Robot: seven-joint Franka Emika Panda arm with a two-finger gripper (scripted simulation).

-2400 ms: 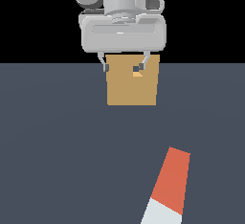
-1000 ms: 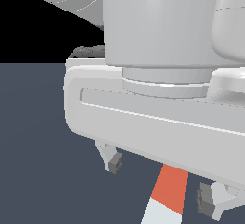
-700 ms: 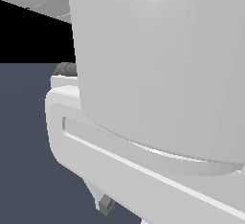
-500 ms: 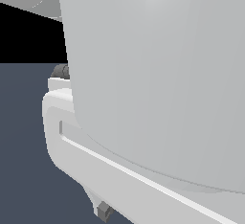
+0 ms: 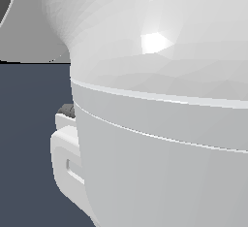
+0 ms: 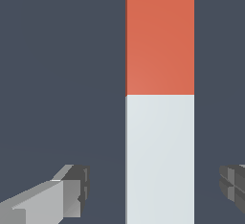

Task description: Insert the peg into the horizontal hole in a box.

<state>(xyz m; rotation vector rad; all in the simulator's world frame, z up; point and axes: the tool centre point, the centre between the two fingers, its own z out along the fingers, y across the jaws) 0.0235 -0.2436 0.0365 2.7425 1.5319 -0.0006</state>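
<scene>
In the wrist view the peg (image 6: 160,103) lies on the dark floor, its orange-red part (image 6: 160,36) joined to its pale grey-white part (image 6: 160,161). My gripper (image 6: 155,192) is open, with one fingertip (image 6: 72,192) on one side of the white part and the other (image 6: 234,187) on the opposite side, neither touching it. In the exterior view my white arm and hand (image 5: 160,138) fill almost the whole picture. The box and its hole are hidden behind it.
The dark grey floor (image 5: 29,138) shows at the exterior view's left and around the peg in the wrist view (image 6: 57,74). Nothing else is in view.
The arm has come from the box toward the exterior camera and down over the peg. It now blocks the box, the peg and the fingers in that view.
</scene>
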